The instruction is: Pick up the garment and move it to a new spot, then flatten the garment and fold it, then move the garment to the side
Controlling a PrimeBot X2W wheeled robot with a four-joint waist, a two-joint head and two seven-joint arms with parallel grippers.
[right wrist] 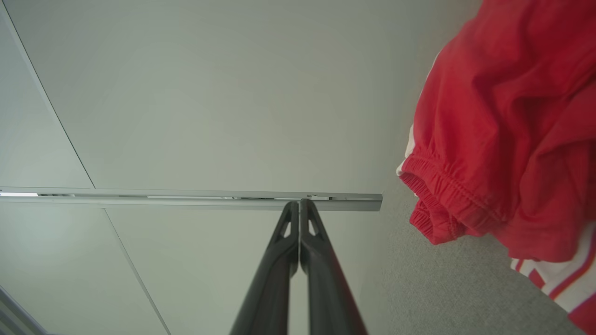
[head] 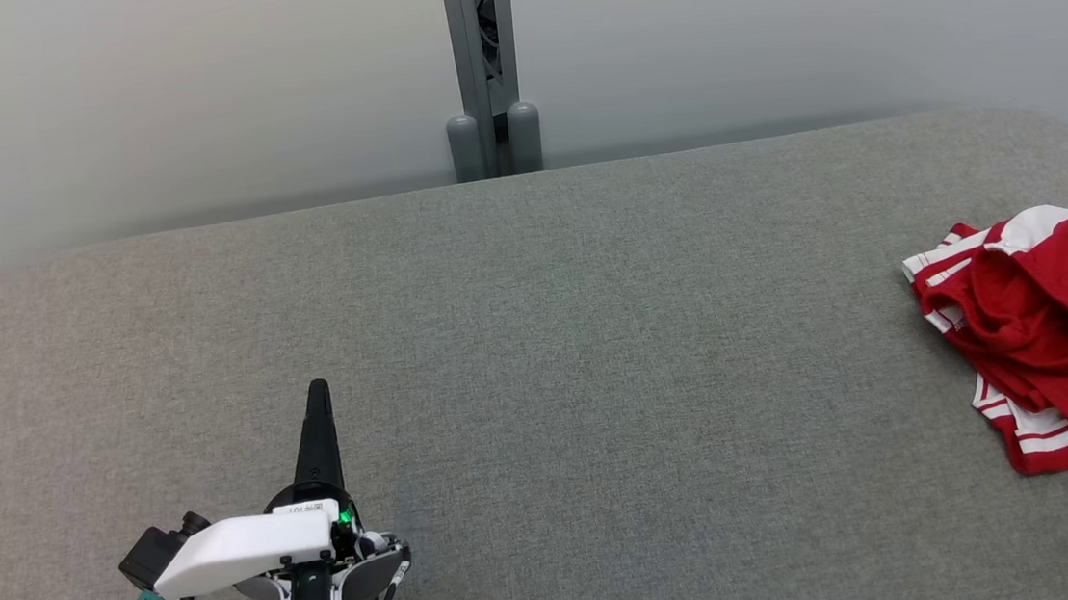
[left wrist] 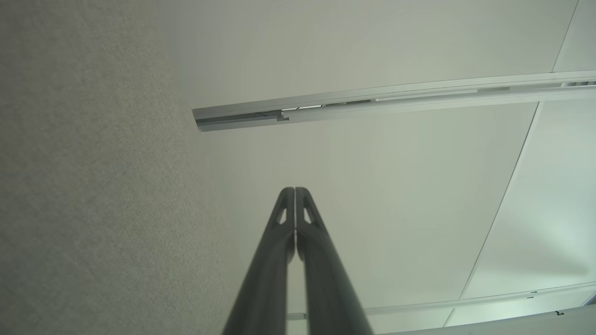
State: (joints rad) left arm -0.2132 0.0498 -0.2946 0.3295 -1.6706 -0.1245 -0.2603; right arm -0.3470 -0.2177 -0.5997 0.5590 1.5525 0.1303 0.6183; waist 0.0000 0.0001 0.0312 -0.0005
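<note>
The red and white garment (head: 1044, 333) lies crumpled at the right edge of the grey table (head: 537, 338). The left gripper (head: 318, 391) sits over the table's near left part, fingers pressed together and empty. The right gripper (right wrist: 299, 203), fingers likewise pressed together, seems to be by the table's right side, apart from the garment.

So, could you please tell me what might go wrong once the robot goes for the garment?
1. The garment lies bunched, so a pinch may catch one layer and lift it twisted.
2. It sits near the table's right edge; a drag could slide it off.
3. The left gripper and right gripper are both shut and must open first.
</note>
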